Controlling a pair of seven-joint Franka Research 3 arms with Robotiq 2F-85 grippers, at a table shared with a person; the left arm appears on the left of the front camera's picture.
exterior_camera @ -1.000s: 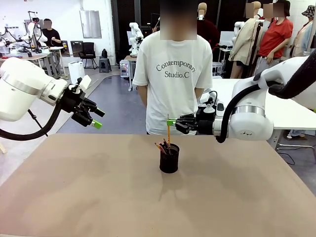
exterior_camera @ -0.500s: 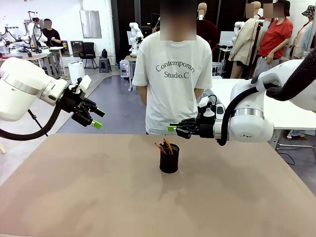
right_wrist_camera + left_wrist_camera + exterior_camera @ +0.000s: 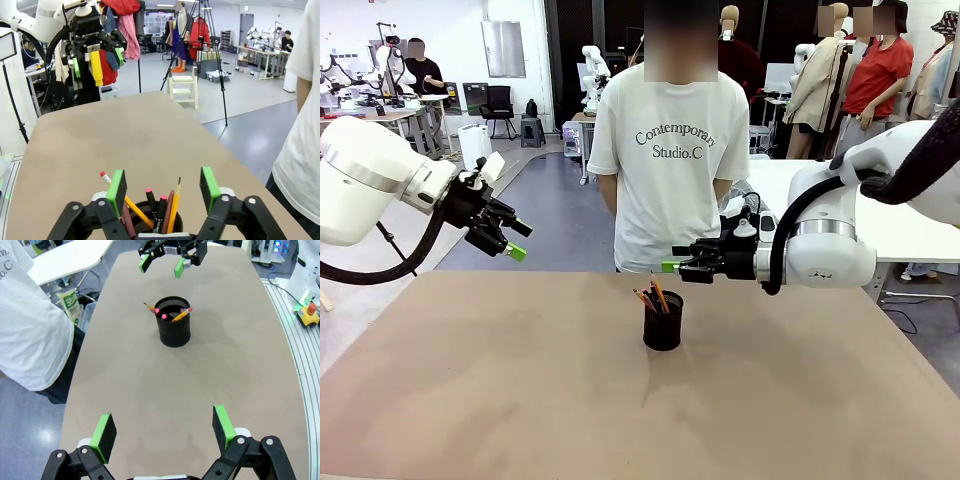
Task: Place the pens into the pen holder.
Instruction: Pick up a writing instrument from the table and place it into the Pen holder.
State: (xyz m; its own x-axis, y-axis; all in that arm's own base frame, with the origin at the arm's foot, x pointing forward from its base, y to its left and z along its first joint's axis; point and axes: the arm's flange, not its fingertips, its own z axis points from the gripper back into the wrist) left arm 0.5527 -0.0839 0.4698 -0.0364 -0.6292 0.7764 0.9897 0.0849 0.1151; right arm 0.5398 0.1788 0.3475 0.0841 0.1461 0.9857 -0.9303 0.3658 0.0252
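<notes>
Inside the black mesh pen holder lean thin pens.

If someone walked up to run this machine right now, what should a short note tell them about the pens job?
Right tool: open, empty, hanging just above the pen holder.
Left tool: open, empty, raised off to the robot's left side, away from the holder.
Pens: they stand in the holder, ends sticking out over its rim.
Table: no pen lies on the part in view.
Done: the pens seen are in the holder.
Left: probably just pull the right arm back.
</notes>
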